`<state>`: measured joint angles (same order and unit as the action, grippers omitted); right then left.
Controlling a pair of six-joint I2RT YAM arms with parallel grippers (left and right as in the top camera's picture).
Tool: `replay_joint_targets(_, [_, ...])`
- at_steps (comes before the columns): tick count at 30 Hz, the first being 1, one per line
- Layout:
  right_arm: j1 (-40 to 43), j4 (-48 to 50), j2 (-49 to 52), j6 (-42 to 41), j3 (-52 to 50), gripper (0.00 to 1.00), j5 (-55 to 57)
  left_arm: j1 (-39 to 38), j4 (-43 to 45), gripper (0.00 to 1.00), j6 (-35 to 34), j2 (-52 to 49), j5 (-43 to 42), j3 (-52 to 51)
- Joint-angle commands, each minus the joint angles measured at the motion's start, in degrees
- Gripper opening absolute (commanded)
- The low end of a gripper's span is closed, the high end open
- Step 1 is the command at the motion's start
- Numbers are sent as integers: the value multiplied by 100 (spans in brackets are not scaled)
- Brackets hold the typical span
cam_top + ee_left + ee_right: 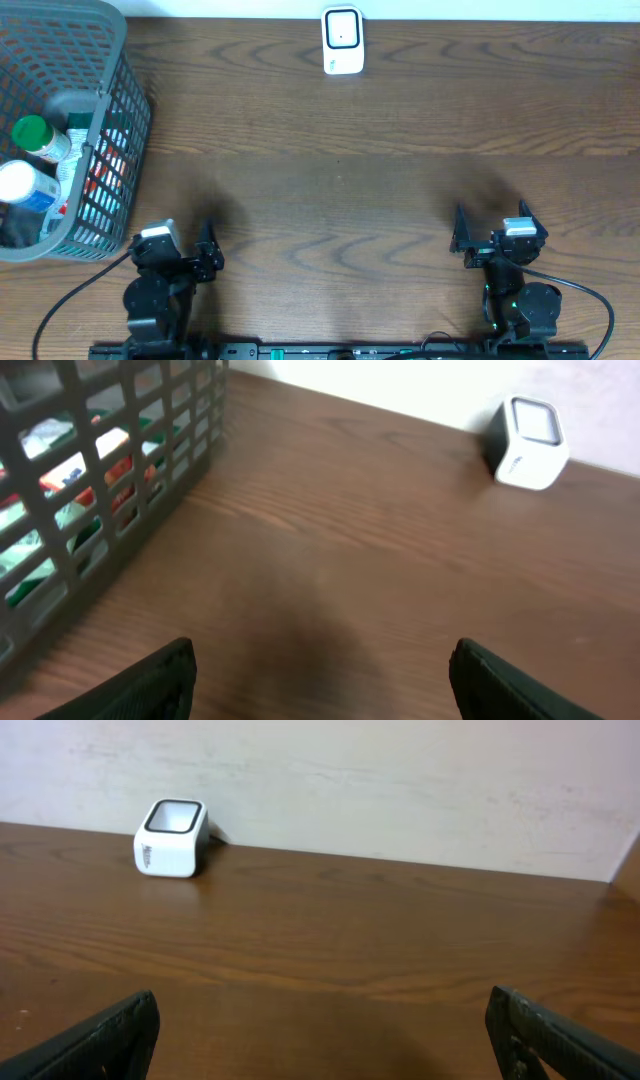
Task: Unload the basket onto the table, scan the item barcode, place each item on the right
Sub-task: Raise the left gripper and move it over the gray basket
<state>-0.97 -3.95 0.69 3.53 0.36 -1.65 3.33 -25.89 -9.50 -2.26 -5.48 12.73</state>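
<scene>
Grey lattice basket (128,130), white scanner (342,40) with a black face, brown wood-grain table (350,190).

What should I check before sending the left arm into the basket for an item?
1. Left gripper open and empty: ok.
2. Right gripper open and empty: ok.
3. Basket on the left arm's side with items standing in it, including a green-capped bottle and a white-capped bottle: ok.
4. Scanner standing at the table's far edge, with nothing in front of it: ok.
5. Where the barcode sits on any item: cannot tell.
</scene>
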Motion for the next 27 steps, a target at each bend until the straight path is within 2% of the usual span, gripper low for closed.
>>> replay_joint_targets(1, [-20, -20, -35, -70, -7, 99, 31, 33, -365, 80, -695, -334, -284, 699])
replay_joint_targets(3, [-20, -20, -35, -70, -7, 99, 31, 33, -721, 80, -942, -654, -385, 1078])
replay_joint_targets(12, [-20, -20, -35, -70, -7, 99, 31, 33, -1753, 80, -944, -2623, -890, 3316])
replay_joint_targets(18, [-20, -20, -35, -68, -7, 99, 31, 33, -2885, 81, -378, -4175, -828, 5250])
replay_joint_targets(23, [-20, -20, -35, -68, -7, 99, 31, 35, -3480, 82, -223, -5250, -669, 6561])
replay_joint_targets(24, [-20, -20, -35, -70, -7, 99, 31, 35, -3558, 85, -175, -5438, -669, 6782])
replay_joint_targets(25, [-20, -20, -35, -70, -7, 99, 31, 35, -3639, 99, -164, -5613, -669, 6996])
replay_joint_targets(27, [-20, -20, -35, -68, -7, 99, 31, 59, -3788, 99, -160, -5974, -669, 7431])
